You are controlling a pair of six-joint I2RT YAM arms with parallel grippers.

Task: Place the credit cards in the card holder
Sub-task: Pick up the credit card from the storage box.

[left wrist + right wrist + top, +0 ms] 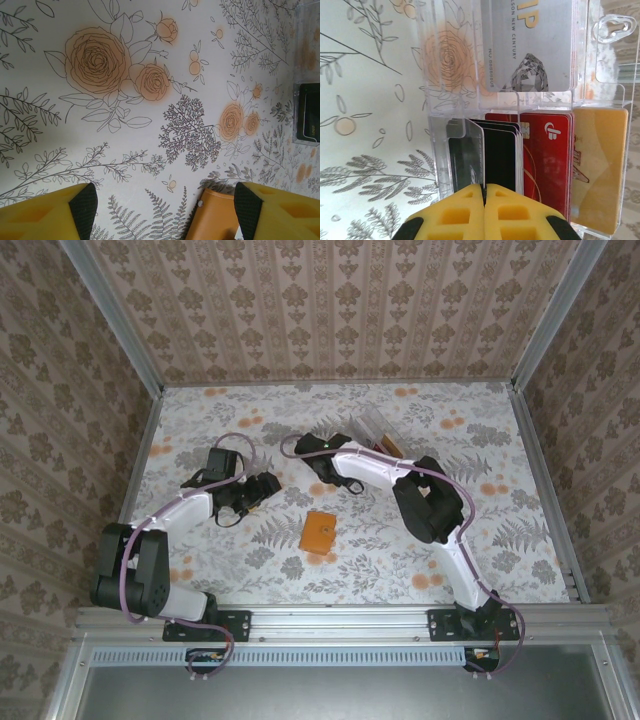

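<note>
Right wrist view is where we'd say it's early days: the right claw (484, 191) has its fingers pressed together, and as far as we can tell they're nipping the near edge of one greyish card (475, 150) that stands tilted out of the stack. Straight ahead of that claw sits the clear box (600, 165) with the rest of the credit cards (545, 160) lined up in it, black ones right in front of the fingers, then red, then an orange-yellow one off to the claw's right. Nothing shows as loaded into the card holder (319, 532) yet, so basically every card is left to do. That holder lies on the worktop (480, 440) well apart from the right claw and near the left claw (166, 205), which hangs spread wide and gripping nothing, the holder's corner poking in beside its right finger. It looks folded shut to us, so we reckon it needs opening first. In the way: the box walls and the tightly packed neighbours around the pinched card, plus a silver card (530, 45) in the compartment beyond.
</note>
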